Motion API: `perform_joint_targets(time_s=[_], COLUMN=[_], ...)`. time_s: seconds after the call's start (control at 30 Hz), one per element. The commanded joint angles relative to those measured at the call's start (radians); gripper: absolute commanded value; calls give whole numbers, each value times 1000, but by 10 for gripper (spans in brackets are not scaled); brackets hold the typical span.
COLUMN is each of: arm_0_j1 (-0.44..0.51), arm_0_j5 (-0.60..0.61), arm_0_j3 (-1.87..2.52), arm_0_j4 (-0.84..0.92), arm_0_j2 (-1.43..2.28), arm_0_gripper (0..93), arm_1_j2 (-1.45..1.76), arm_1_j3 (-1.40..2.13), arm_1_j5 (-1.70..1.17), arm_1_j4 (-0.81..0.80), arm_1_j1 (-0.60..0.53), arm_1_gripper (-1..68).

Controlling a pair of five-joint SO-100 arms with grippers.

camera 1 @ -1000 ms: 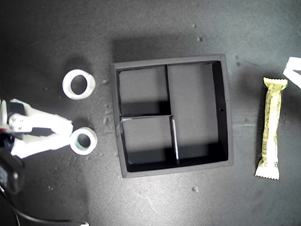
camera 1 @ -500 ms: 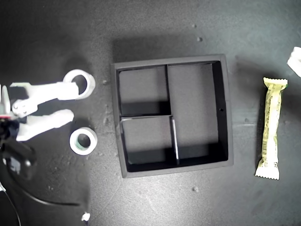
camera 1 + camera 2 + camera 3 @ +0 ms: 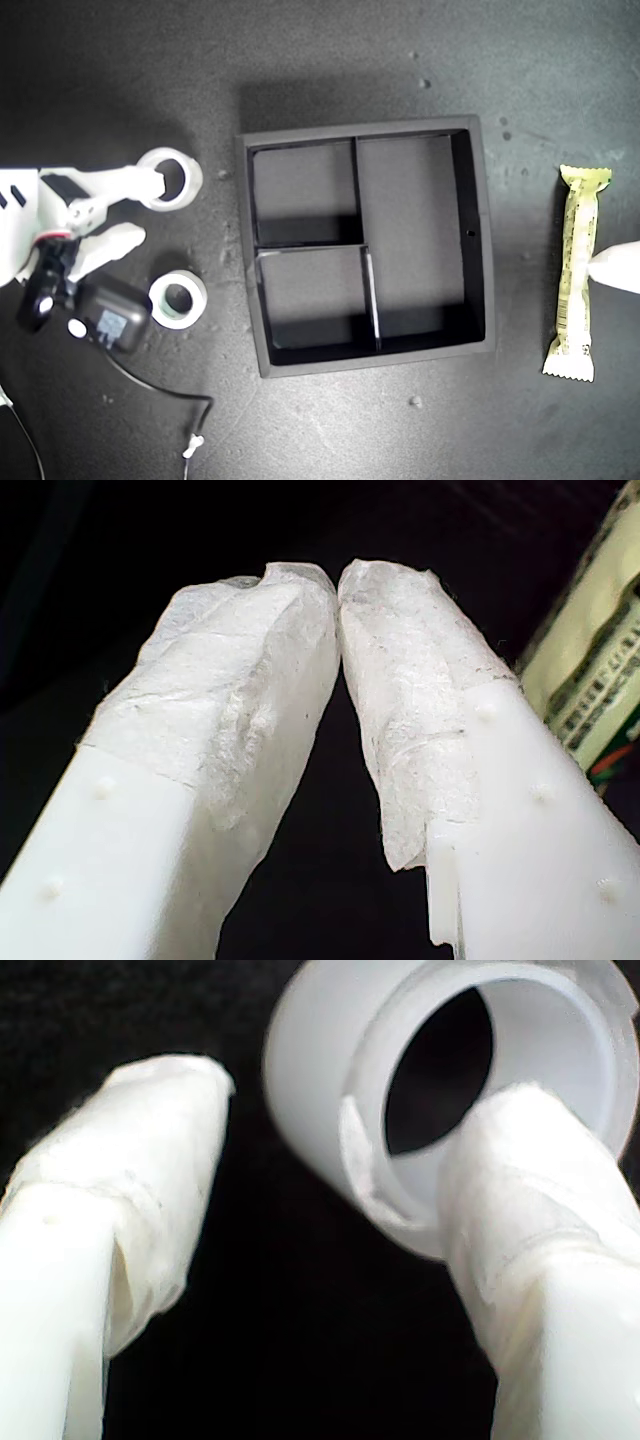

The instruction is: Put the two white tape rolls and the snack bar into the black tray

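second gripper: my second gripper [image 3: 138, 208] moved off the grey-core tape roll [image 3: 178, 300] to the wide-hole tape roll [image 3: 168, 178]; jaws apart, one finger in its hole.
first gripper: my first gripper [image 3: 338, 580] now beside the snack bar [image 3: 578, 272], tips together, empty.
black tray [image 3: 243, 250]: empty; rolls on its exterior-view left, bar on its right.
meaning: wide-hole roll likely goes first.

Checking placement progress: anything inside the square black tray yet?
No. All three compartments of the square matte black tray show bare floor. Both white tape rolls and the pale yellow-green snack bar lie outside. Nothing covers its floor.
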Motion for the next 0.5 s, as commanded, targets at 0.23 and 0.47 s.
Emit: perform_joint_targets(time_s=[0.23,0.47], arm_0_j1=[-46,-60], arm_0_j5=[61,71], arm_0_j3=[-77,-146], arm_0_j4=[-83,-84], arm_0_j2=[-124,-288], arm_0_gripper=[167,165], arm_1_j2=[-84,-91], arm_1_j3=[-20,57], arm_1_j5=[25,37], arm_1_j4=[60,66], arm_1_j1=[-100,-124], arm_1_gripper=[128,177])
